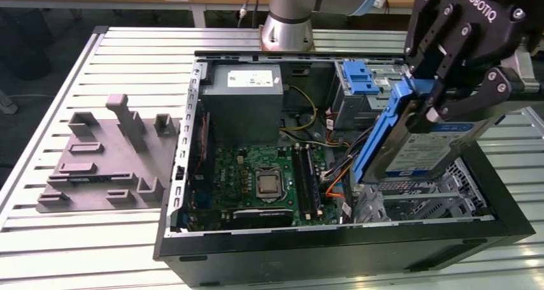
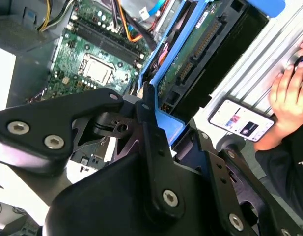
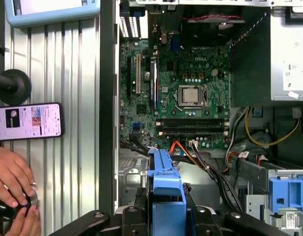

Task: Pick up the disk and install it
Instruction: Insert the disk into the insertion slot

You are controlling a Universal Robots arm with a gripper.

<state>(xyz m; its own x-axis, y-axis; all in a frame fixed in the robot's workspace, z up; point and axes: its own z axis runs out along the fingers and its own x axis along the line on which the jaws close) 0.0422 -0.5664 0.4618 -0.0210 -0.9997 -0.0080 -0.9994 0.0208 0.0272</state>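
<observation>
Over the exterior view's right end of the open computer case (image 1: 340, 255), your gripper (image 1: 446, 102) is pinching the disk (image 1: 425, 151), its black jaws pressed onto the two faces near the upper end. The disk hangs tilted and on edge. Its white-and-blue label (image 1: 429, 146) faces the camera, and one blue side rail (image 1: 378, 134) runs down the edge toward the exterior view's left. In the second wrist view you see the disk's green circuit-board underside (image 2: 188, 64) reaching away from the jaws. In the first wrist view the blue rail (image 3: 166, 184) stands up between them.

Just below the disk's lower end sits the perforated metal drive cage (image 1: 434, 201). You cannot tell whether the two touch.

Further into the case, toward the exterior view's left, the green motherboard (image 1: 264, 175) lies flat on the case floor. Coloured cables (image 1: 336, 175) run between it and the cage. Behind the motherboard is the grey power supply box (image 1: 246, 99) with a white sticker, and a blue ridged latch (image 1: 361, 78) sits beside that box, near the gripper.

The case rests on a slatted metal table (image 1: 85, 252). Right next to it, on the exterior view's left, lies a grey fixture plate (image 1: 102, 156).

In the first wrist view a phone (image 3: 26, 122) lies lit on the table beside the case, and a person's hand (image 3: 11, 172) is near it.
</observation>
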